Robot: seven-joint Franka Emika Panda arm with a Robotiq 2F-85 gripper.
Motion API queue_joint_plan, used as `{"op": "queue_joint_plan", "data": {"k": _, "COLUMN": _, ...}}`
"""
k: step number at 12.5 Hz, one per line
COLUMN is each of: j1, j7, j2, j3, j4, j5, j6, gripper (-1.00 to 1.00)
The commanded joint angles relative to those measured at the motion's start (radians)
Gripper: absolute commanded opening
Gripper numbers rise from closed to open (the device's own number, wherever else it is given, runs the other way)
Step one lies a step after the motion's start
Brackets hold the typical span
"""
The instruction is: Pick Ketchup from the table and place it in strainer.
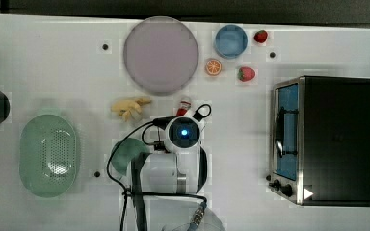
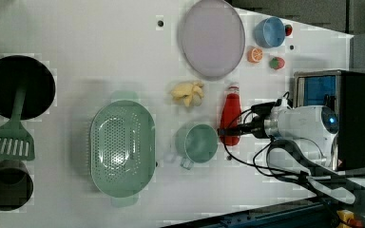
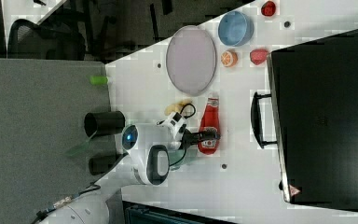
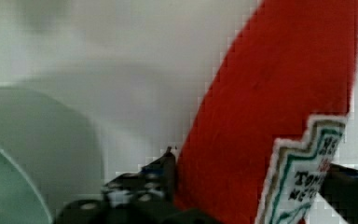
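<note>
The Ketchup (image 2: 229,114) is a slim red bottle with a white cap, lying near the table's middle; its cap (image 1: 185,103) pokes out past my wrist in the top view. My gripper (image 2: 228,129) is low on the bottle's body. In the wrist view the fingers press against both sides of the red body and label (image 4: 303,177), so my gripper (image 4: 251,191) is shut on it. The right view has the gripper (image 3: 209,136) at the label. The mint-green strainer (image 1: 26,144) lies at the top view's left, its rim (image 2: 95,142) well apart from the bottle.
A small green cup (image 2: 197,142) sits right beside the bottle, between it and the strainer. A yellow banana bunch (image 1: 130,108) and a lilac plate (image 1: 161,55) lie beyond. A toaster oven (image 1: 327,139) fills the top view's right. A green spatula (image 2: 9,137) and black cups stand at the left view's left.
</note>
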State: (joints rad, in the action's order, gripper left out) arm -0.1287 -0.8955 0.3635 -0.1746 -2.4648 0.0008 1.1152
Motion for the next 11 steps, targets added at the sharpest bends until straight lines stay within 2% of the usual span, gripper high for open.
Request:
{"op": "queue_joint_plan", "data": {"k": 1, "j1": 0.004, "j7": -0.039, "j2": -0.023, "j3": 0.006, "j4": 0.007, "j5": 0.009, "j6": 0.031, "gripper": 0.29}}
{"op": "queue_joint_plan", "data": {"k": 3, "j1": 0.004, "j7": -0.039, "j2": -0.059, "j3": -0.002, "j4": 0.007, "j5": 0.009, "j6": 0.018, "gripper": 0.29}}
{"op": "queue_joint_plan", "data": {"k": 6, "j1": 0.005, "j7": -0.023, "j2": -0.189, "j3": -0.023, "j4": 0.015, "j5": 0.012, "j6": -0.058, "gripper": 0.29}}
{"op": "queue_joint_plan", "data": {"k": 11, "j1": 0.015, "j7": 0.092, "j2": -0.467, "j3": -0.109, "j4": 0.112, "j5": 0.017, "j6": -0.441, "gripper": 0.29}}
